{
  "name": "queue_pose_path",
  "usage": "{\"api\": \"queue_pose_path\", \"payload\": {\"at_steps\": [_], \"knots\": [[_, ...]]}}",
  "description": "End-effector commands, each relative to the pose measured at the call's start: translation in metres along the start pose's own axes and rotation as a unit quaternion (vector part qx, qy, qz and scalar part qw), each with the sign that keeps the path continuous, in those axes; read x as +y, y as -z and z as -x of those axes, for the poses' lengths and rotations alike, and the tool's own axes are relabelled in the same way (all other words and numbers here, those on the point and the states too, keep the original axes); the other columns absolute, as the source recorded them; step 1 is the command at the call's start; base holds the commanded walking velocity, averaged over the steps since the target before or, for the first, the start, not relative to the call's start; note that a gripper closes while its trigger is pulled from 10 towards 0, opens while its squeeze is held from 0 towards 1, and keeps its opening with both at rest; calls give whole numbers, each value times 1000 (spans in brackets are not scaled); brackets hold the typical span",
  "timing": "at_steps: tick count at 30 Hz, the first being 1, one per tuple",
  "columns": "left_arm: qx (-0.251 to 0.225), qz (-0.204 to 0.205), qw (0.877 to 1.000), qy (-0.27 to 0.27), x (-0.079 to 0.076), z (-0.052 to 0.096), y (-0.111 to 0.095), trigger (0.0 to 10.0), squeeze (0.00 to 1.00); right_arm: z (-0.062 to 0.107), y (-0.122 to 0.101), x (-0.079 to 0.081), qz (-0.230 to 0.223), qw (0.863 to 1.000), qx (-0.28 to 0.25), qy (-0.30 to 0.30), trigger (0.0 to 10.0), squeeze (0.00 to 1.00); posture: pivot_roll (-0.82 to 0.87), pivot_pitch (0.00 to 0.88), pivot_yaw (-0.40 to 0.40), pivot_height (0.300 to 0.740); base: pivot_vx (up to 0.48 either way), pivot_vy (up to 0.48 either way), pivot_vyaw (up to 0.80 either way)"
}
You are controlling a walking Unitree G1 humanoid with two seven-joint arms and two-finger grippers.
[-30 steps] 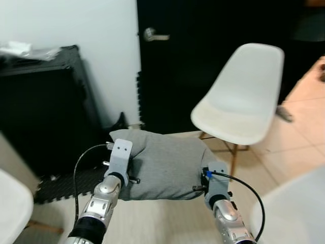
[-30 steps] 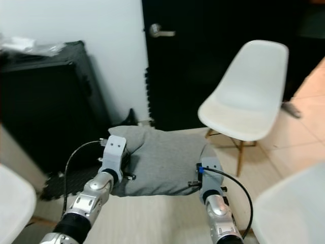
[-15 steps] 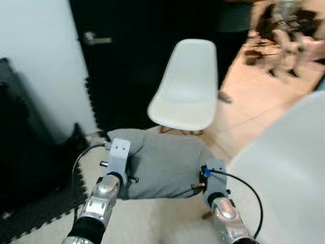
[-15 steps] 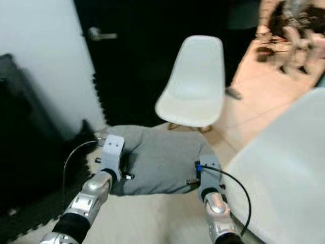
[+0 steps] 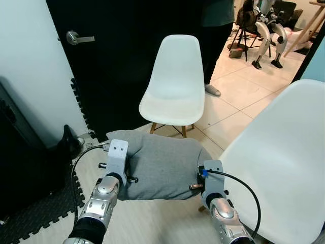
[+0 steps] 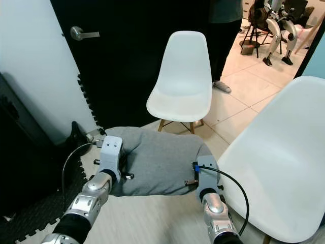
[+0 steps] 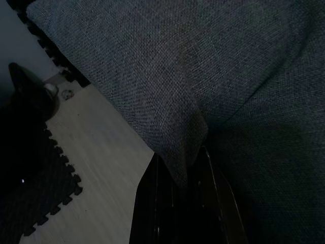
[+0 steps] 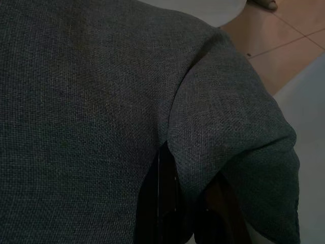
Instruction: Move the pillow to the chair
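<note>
- Your left gripper [image 7: 177, 173] is nearest, at the pillow's left end; the left wrist view shows its black fingers [image 7: 152, 203] pinching a fold of the grey cloth, so it is clamped on the pillow.
- Your right gripper [image 8: 180, 188] is at the pillow's right end; the right wrist view shows its fingers [image 8: 157, 203] closed on a bulge of fabric, so it is clamped on the pillow too.
- The grey pillow [image 5: 160, 165] hangs between your two grippers, held up off the floor in front of you, long side running left to right.
- A black cable [image 5: 76, 173] loops off your left wrist, and another black cable [image 5: 249, 190] loops off the right one.
- Just to your right, close by, is a big white chair shell [image 5: 277, 157]; its edge sits beside your right wrist.
- Under the pillow is pale wood-look floor [image 5: 147, 223], and to the left a black foam puzzle mat [image 5: 35, 216] with toothed edges.
- Beyond the pillow stands the white chair [image 5: 175, 84] on wooden legs, seat bare and facing you; the pillow is near it but apart, higher than the seat.
- Behind that chair is a black door [image 5: 117, 56] with a silver lever handle [image 5: 76, 37], and a white wall [image 5: 28, 61] to its left.
- Farther right you see beige tile [image 5: 244, 86] and a person's legs [image 5: 213, 46], one shoe on the tile.
- At the far back right, robot legs on a stand [image 5: 266, 30]; the details are too small to tell.
</note>
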State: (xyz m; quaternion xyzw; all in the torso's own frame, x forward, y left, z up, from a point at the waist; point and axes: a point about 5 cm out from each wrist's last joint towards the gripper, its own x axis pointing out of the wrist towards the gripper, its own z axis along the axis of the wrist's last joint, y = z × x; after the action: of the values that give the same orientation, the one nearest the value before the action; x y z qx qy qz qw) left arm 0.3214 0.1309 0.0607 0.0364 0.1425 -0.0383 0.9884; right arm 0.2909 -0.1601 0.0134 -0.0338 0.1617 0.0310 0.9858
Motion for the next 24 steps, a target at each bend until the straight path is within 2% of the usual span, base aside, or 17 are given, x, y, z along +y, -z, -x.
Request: {"api": "queue_pose_path", "payload": {"at_steps": [1,12,24], "knots": [[-29,7,999,-14,8,0,-9,10000,0,-1,-4,3,10,1000,-12,-7,10000,0,77,62,49,740,0,0,0],[-31,9,999,-11,7,-1,-11,10000,0,-2,-5,2,10,1000,-15,-5,10000,0,78,62,52,740,0,0,0],[-36,15,999,-3,7,-1,-14,10000,0,-3,-9,7,21,999,-24,-15,10000,0,77,57,55,740,323,0,0]]}}
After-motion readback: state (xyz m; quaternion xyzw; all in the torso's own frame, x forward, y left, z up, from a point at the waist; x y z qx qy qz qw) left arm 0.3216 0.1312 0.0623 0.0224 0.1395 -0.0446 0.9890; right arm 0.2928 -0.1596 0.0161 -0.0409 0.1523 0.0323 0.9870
